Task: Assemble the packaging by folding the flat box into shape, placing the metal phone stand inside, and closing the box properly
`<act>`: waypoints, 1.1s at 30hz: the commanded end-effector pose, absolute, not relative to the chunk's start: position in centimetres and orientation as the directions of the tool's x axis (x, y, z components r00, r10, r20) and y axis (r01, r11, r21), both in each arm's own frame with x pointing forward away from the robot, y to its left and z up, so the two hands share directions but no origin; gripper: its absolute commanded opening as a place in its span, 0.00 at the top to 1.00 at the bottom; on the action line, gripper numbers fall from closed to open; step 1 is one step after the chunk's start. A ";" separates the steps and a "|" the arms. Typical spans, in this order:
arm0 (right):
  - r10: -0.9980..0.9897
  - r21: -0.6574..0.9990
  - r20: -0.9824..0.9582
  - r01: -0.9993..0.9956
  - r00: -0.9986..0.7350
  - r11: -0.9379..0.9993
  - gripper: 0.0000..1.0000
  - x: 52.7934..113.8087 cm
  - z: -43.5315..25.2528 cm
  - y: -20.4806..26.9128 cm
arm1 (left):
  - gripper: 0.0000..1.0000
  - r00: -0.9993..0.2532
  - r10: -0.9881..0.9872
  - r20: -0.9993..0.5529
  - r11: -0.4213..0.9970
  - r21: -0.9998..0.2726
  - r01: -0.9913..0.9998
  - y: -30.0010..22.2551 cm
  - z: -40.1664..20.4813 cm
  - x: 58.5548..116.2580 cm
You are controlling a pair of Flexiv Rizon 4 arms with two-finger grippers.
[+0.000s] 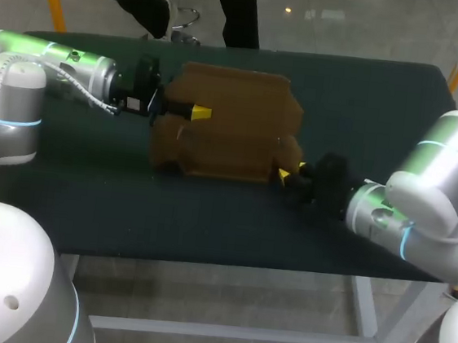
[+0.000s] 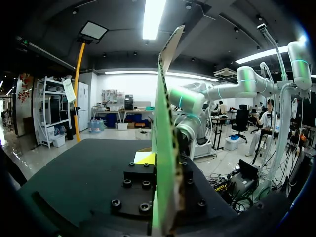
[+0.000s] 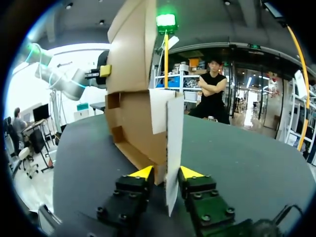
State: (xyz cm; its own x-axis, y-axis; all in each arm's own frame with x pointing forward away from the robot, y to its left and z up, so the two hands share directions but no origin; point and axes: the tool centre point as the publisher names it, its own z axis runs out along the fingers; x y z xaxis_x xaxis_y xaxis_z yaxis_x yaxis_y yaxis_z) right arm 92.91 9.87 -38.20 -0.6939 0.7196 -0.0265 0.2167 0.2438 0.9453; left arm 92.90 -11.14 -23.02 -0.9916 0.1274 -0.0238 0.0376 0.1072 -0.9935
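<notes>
Brown cardboard box [image 1: 230,122] rests on the dark surface [image 1: 367,104]; the left hand [image 1: 196,112] clamps its 9 o'clock edge, and the right hand [image 1: 288,173] is open around its 4 o'clock corner.

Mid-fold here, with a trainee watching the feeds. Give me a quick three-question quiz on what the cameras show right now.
1. True or false: the cardboard box lies untouched on the table.
2. What stands between the fingers of the right gripper? A) a box flap B) the phone stand C) nothing
3. Which gripper holds the box's edge nearer the table's far side, as seen from the head view: the left gripper or the right?

Key: 1 false, the left gripper holds it; 2 A; 3 left.
</notes>
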 end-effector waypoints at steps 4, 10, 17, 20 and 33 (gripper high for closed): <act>0.772 0.944 -0.063 0.213 -0.632 0.252 0.56 92.0 -38.3 11.4 | 1.00 -0.991 0.132 -0.023 0.107 -0.994 0.037 -11.2 -23.3 93.0; 0.769 0.943 -0.063 0.214 -0.636 0.254 0.56 91.6 -38.4 12.3 | 1.00 -0.991 0.132 -0.023 0.107 -0.994 0.037 -11.2 -23.3 93.0; 0.765 0.943 -0.065 0.212 -0.641 0.257 0.54 91.4 -38.3 13.1 | 1.00 -0.991 0.132 -0.023 0.107 -0.994 0.037 -11.2 -23.3 93.0; 0.760 0.943 -0.066 0.208 -0.646 0.259 0.53 91.3 -38.2 13.5 | 1.00 -0.991 0.132 -0.023 0.107 -0.994 0.037 -11.2 -23.3 93.0; 0.746 0.944 -0.064 0.202 -0.662 0.260 0.36 90.8 -38.0 14.3 | 1.00 -0.991 0.132 -0.023 0.107 -0.994 0.037 -11.2 -23.3 93.0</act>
State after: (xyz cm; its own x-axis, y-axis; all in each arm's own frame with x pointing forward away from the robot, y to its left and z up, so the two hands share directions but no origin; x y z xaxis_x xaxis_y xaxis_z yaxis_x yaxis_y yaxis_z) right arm 90.97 13.90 -38.02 -0.7061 0.7069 -0.0428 0.2027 0.2597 0.9442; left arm 92.92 -11.16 -23.03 -0.9916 0.1271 -0.0240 0.0378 0.1072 -0.9935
